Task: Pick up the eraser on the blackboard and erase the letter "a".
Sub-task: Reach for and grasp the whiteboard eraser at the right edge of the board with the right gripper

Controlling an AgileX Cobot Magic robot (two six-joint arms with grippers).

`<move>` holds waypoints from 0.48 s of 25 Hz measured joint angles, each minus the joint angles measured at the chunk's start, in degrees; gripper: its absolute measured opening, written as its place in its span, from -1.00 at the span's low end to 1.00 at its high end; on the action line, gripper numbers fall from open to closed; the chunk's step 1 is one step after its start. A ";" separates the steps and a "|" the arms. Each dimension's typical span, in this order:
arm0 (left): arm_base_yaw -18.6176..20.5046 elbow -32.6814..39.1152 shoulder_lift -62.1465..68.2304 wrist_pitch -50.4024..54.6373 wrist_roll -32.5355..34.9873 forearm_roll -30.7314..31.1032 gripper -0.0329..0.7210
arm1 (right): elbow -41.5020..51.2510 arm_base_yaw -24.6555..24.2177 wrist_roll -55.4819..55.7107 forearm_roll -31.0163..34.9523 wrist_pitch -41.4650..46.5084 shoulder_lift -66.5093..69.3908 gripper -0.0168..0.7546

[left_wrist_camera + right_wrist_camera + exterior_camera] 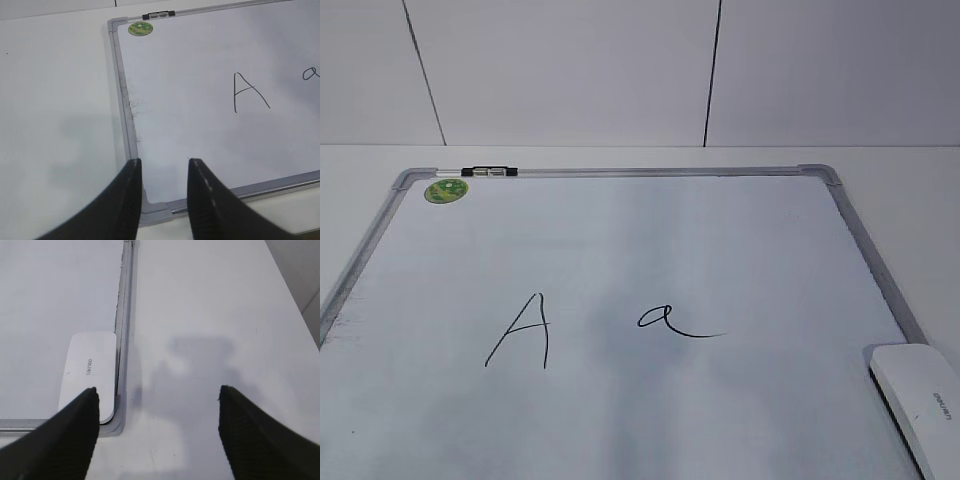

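From the outside camera, the blackboard (720, 240) lies flat on a white table (920, 190). The letter "a" (670, 320) sits near the middle of the board, a bit right of a big letter "A" (520, 332). The eraser (920, 395) rests on the board's near right corner, against the frame. A green sticker (446, 190) and a small black clip (487, 172) are at the board's far left corner.

From the left wrist camera, the left gripper (165, 165) hangs over the board's near left corner. Its two fingers are a little apart and hold nothing.

From the right wrist camera, the right gripper (157, 392) hangs beside the board, over its near right corner and the table. Its fingers are wide apart and empty. The eraser (90, 375) lies just inside the frame, next to the left finger (65, 435).
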 joint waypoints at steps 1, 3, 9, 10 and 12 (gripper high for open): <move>0.00 0.00 0.00 0.00 0.00 0.00 -0.29 | 0.00 0.00 0.00 0.00 0.00 0.00 0.58; 0.00 0.00 0.00 0.00 0.00 0.00 -0.29 | 0.00 0.00 0.00 0.00 0.00 0.00 0.58; 0.00 0.00 0.00 0.00 0.00 0.00 -0.29 | 0.00 0.00 0.00 0.00 0.00 0.00 0.58; 0.00 0.00 0.00 0.00 0.00 0.00 -0.29 | 0.00 0.00 0.00 0.00 0.00 0.00 0.58; 0.00 0.00 0.00 0.00 0.00 0.00 -0.29 | 0.00 0.00 0.00 0.00 0.00 0.00 0.58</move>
